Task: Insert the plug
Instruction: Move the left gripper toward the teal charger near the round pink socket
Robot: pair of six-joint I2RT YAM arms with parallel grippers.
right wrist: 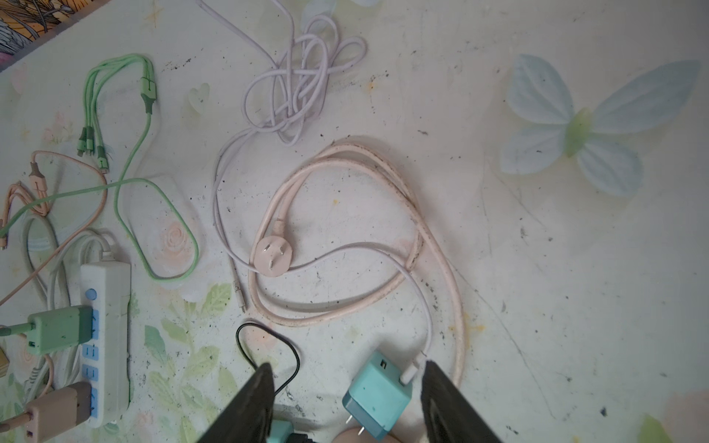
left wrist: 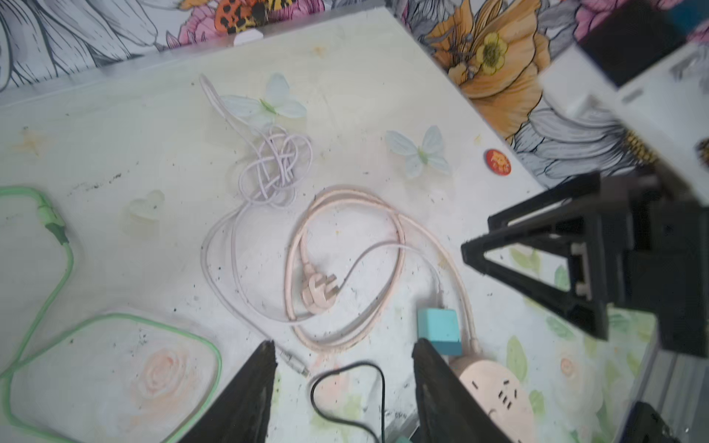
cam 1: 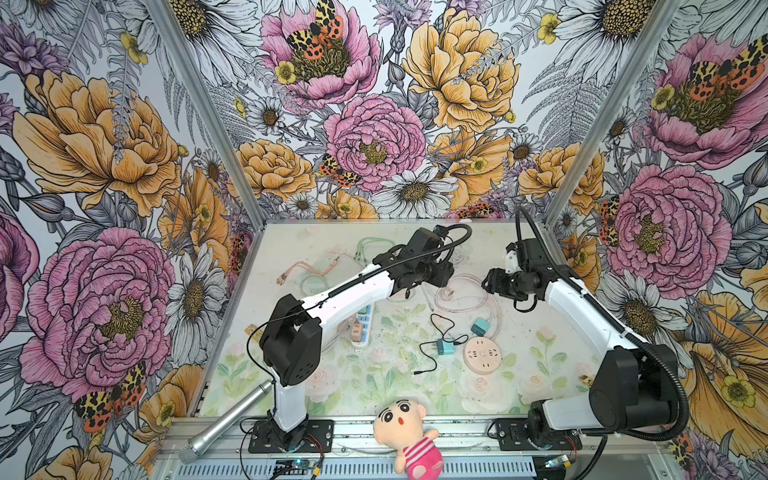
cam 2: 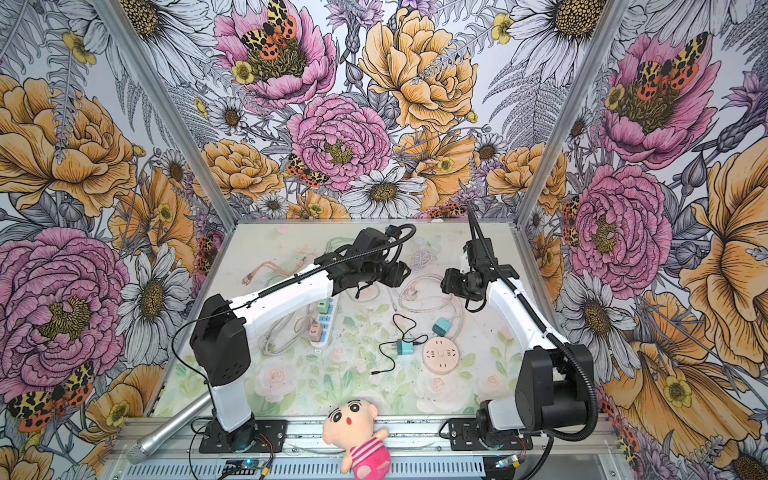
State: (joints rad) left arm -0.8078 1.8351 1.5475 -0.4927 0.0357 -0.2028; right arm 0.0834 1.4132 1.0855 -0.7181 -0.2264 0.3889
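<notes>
The pink three-pin plug (right wrist: 271, 255) lies pins-up on the table inside the loops of its pink cord (right wrist: 418, 245); the left wrist view shows the plug (left wrist: 318, 289) too. A round pink socket (cam 1: 483, 355) sits nearer the front. My left gripper (left wrist: 345, 364) hovers open over the table short of the plug, with nothing between its fingers. My right gripper (right wrist: 347, 379) is open too, hanging above a teal charger (right wrist: 378, 395) without touching it. In both top views the two grippers (cam 1: 444, 276) (cam 1: 490, 282) face each other above the cord loops.
A white power strip (right wrist: 109, 345) on the left holds a green adapter (right wrist: 59, 330) and a pink adapter (right wrist: 57, 410). A second teal charger (cam 1: 446, 345) trails a black cable. Green (right wrist: 134, 184) and lilac (right wrist: 299, 88) cables lie behind. A microphone (cam 1: 226, 419) and a plush doll (cam 1: 409, 436) rest at the front rail.
</notes>
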